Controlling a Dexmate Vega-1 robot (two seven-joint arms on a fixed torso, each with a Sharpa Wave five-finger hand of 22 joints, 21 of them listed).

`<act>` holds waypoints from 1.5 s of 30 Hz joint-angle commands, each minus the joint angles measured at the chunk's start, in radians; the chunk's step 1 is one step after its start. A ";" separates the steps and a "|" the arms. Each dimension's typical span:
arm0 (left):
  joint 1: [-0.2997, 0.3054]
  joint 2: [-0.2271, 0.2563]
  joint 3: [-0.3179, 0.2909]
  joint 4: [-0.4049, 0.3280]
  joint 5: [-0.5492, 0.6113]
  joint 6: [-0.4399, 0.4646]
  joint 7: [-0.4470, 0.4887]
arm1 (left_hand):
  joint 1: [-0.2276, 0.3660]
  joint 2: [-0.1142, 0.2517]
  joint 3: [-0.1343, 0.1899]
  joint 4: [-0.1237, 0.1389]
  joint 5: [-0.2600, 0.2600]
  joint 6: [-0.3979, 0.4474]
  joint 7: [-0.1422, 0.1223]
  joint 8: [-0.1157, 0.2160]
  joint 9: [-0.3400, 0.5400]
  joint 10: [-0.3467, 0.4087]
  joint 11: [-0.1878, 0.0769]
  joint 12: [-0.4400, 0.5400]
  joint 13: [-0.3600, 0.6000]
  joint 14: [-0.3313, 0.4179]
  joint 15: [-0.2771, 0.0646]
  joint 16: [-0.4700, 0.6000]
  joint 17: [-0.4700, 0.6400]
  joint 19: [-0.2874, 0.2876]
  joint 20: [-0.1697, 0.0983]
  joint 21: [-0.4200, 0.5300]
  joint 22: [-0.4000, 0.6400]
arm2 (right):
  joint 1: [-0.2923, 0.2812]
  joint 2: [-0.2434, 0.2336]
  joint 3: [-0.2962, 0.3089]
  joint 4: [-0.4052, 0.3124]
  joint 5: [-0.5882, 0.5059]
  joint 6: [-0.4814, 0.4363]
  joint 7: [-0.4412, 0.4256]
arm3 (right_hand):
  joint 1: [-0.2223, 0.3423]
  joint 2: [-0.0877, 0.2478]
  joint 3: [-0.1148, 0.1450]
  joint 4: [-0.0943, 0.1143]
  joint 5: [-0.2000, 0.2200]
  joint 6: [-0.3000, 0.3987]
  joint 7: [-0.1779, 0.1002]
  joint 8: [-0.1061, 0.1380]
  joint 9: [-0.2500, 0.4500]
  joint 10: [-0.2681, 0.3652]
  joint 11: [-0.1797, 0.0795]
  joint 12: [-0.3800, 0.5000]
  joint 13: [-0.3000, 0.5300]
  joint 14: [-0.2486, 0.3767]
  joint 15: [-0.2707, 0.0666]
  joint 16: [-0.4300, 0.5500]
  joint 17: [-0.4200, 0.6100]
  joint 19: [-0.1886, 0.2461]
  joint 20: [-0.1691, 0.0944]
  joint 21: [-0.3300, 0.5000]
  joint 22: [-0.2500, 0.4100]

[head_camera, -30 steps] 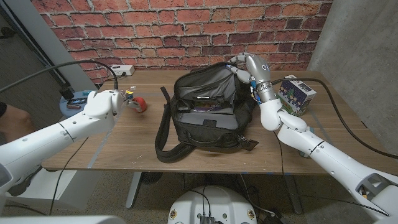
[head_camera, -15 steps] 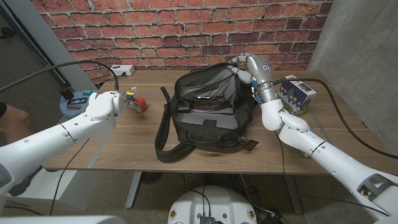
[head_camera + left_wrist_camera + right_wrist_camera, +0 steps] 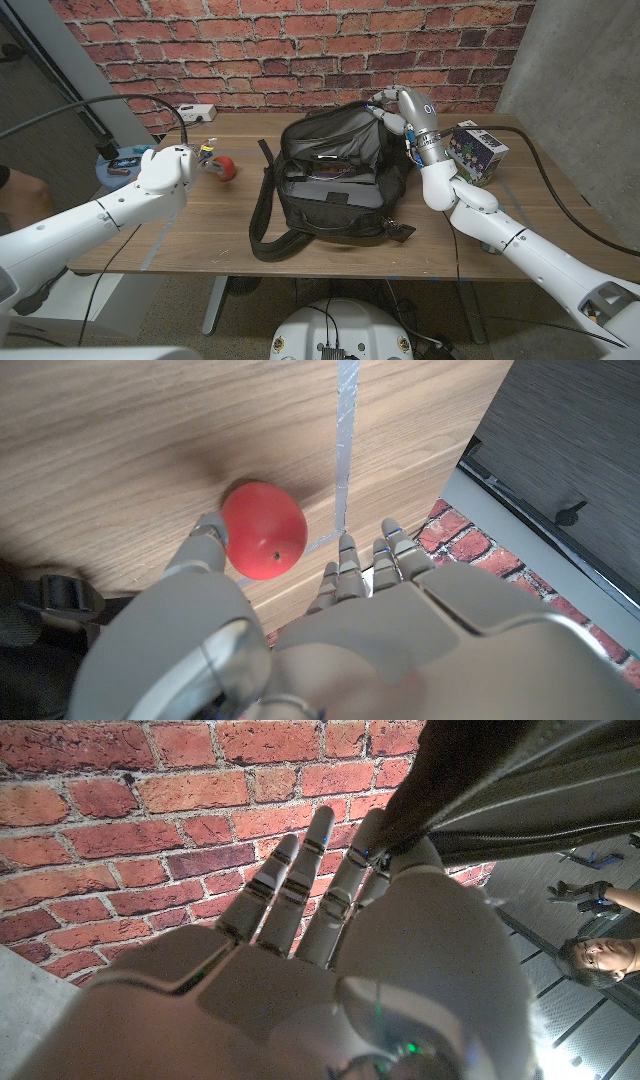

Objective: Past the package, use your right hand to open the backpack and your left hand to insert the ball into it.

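Note:
A black backpack (image 3: 335, 185) stands open in the middle of the table, its mouth facing up. My right hand (image 3: 402, 110) is at the bag's far right top and pinches the edge of the flap (image 3: 440, 795), holding it up while its other fingers (image 3: 300, 870) stretch out. A red ball (image 3: 227, 168) lies on the table left of the bag. My left hand (image 3: 165, 170) hovers just left of the ball. In the left wrist view the thumb (image 3: 208, 538) is beside the ball (image 3: 263, 530), the fingers (image 3: 350, 570) are spread on its other side, and nothing is gripped. The package (image 3: 478, 152), a printed box, sits right of the bag.
A white power strip (image 3: 197, 113) lies at the table's far left, with cables running to it. A small coloured fitting on my left hand shows just behind the ball. The bag's strap (image 3: 262, 215) loops toward the front edge. A person (image 3: 600, 955) shows in the right wrist view.
My left hand has edged slightly closer to the ball. The right hand keeps holding the flap up, shifted barely to the right. Ball and bag have not moved.

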 commanded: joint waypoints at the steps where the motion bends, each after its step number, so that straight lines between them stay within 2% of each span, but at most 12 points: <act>1: -0.020 -0.012 0.007 0.023 -0.004 0.033 0.011 | 0.005 -0.004 -0.003 -0.002 -0.003 0.013 0.024 0.012 0.002 0.013 -0.005 0.008 0.001 0.015 -0.003 0.007 0.003 0.015 -0.005 0.007 0.002 | -0.014 -0.007 0.010 -0.020 0.002 -0.013 0.012 | 0.010 0.015 -0.005 0.001 0.007 0.005 -0.009 0.004 0.002 0.008 0.001 0.002 0.003 0.009 -0.122 -0.002 0.002 -0.002 -0.102 0.003 0.003; 8: -0.035 -0.025 0.012 0.066 -0.027 0.006 0.045 | 0.007 -0.004 -0.003 -0.002 -0.003 0.014 0.015 0.012 0.001 0.010 -0.011 0.006 0.001 0.016 -0.010 0.006 0.003 0.015 -0.006 0.006 0.002 | -0.014 -0.003 0.010 -0.021 0.000 -0.021 0.015 | 0.009 0.015 -0.007 0.002 0.007 0.006 -0.010 0.004 0.002 0.006 0.001 -0.001 0.001 0.009 -0.121 -0.003 0.003 -0.002 -0.101 0.003 0.003; 17: -0.073 -0.069 0.041 0.141 -0.032 -0.024 0.088 | 0.009 -0.004 -0.004 -0.003 -0.003 0.022 0.004 0.015 0.001 0.006 -0.017 0.003 0.000 0.022 -0.013 0.006 0.003 0.016 -0.008 0.006 0.002 | -0.014 0.006 0.008 -0.013 0.000 -0.036 0.010 | 0.012 0.015 -0.008 0.001 0.007 0.007 -0.010 0.004 0.002 0.008 0.001 0.000 0.002 0.010 -0.122 -0.005 0.004 -0.002 -0.101 0.004 0.003; 25: -0.107 -0.102 0.061 0.203 -0.049 -0.079 0.121 | 0.013 -0.005 -0.005 -0.004 -0.004 0.074 -0.006 0.031 0.001 0.001 -0.013 0.001 0.000 0.026 -0.012 0.004 0.003 0.020 -0.011 0.006 0.002 | -0.017 0.012 0.007 -0.017 0.000 -0.061 0.010 | 0.011 0.015 -0.010 0.002 0.007 0.006 -0.011 0.004 0.002 0.008 0.001 -0.001 0.002 0.010 -0.122 -0.007 0.004 -0.001 -0.100 0.004 0.003; 28: -0.122 -0.115 0.069 0.225 -0.053 -0.094 0.123 | 0.012 -0.006 -0.007 -0.003 -0.004 0.070 -0.020 0.025 0.002 -0.004 0.018 0.000 0.002 0.024 -0.006 0.003 0.004 0.018 -0.009 0.004 0.002 | -0.015 0.014 0.005 -0.016 0.001 -0.067 0.011 | 0.011 0.016 -0.010 0.003 0.008 0.006 -0.010 0.004 0.002 0.008 0.001 -0.001 0.003 0.010 -0.122 -0.008 0.005 -0.002 -0.100 0.004 0.003; 30: -0.133 -0.123 0.075 0.240 -0.057 -0.102 0.119 | 0.011 -0.007 -0.009 -0.002 -0.005 0.056 -0.041 0.018 0.002 -0.005 0.028 0.000 0.004 0.024 0.000 0.002 0.004 0.016 -0.007 0.003 0.002 | -0.015 0.015 0.003 -0.013 0.001 -0.068 0.009 | 0.011 0.016 -0.011 0.003 0.008 0.005 -0.010 0.003 0.002 0.008 0.001 -0.001 0.003 0.010 -0.122 -0.008 0.005 -0.003 -0.101 0.003 0.003; 35: -0.159 -0.135 0.088 0.278 -0.063 -0.135 0.114 | 0.010 -0.007 -0.011 -0.001 -0.005 0.051 -0.080 0.015 0.003 -0.001 0.040 0.004 0.007 0.027 0.009 0.002 0.005 0.016 -0.001 0.003 0.002 | -0.012 0.018 -0.003 -0.007 0.002 -0.069 0.008 | 0.012 0.017 -0.012 0.003 0.008 0.007 -0.010 0.004 0.002 0.008 0.001 -0.002 0.004 0.012 -0.123 -0.008 0.008 -0.002 -0.100 0.004 0.003; 36: -0.159 -0.135 0.089 0.278 -0.064 -0.135 0.114 | 0.010 -0.007 -0.011 -0.001 -0.005 0.050 -0.082 0.014 0.003 -0.001 0.041 0.004 0.007 0.027 0.009 0.002 0.005 0.016 0.000 0.003 0.002 | -0.012 0.018 -0.004 -0.007 0.003 -0.069 0.008 | 0.011 0.017 -0.012 0.003 0.008 0.007 -0.010 0.004 0.002 0.007 0.001 -0.002 0.003 0.011 -0.122 -0.008 0.007 -0.002 -0.100 0.004 0.003; 38: -0.171 -0.146 0.095 0.297 -0.062 -0.137 0.113 | 0.009 -0.007 -0.013 0.000 -0.006 0.044 -0.108 0.012 0.003 0.000 0.044 0.005 0.009 0.028 0.011 0.002 0.005 0.017 0.003 0.003 0.002 | -0.013 0.023 -0.005 -0.007 0.001 -0.078 0.004 | 0.014 0.016 -0.012 0.002 0.008 0.007 -0.010 0.004 0.002 0.008 0.000 -0.002 0.004 0.011 -0.123 -0.009 0.008 -0.003 -0.100 0.004 0.003; 45: -0.189 -0.164 0.111 0.336 -0.065 -0.178 0.131 | 0.010 -0.007 -0.014 -0.001 -0.005 0.064 -0.099 0.020 0.004 0.026 0.037 0.016 0.012 0.051 0.005 0.009 0.005 0.034 0.004 0.009 0.003 | -0.026 0.020 -0.003 -0.023 -0.001 -0.099 -0.002 | 0.014 0.017 -0.013 0.002 0.008 0.006 -0.008 0.003 0.002 0.008 0.001 -0.003 0.004 0.012 -0.122 -0.009 0.008 -0.003 -0.100 0.004 0.003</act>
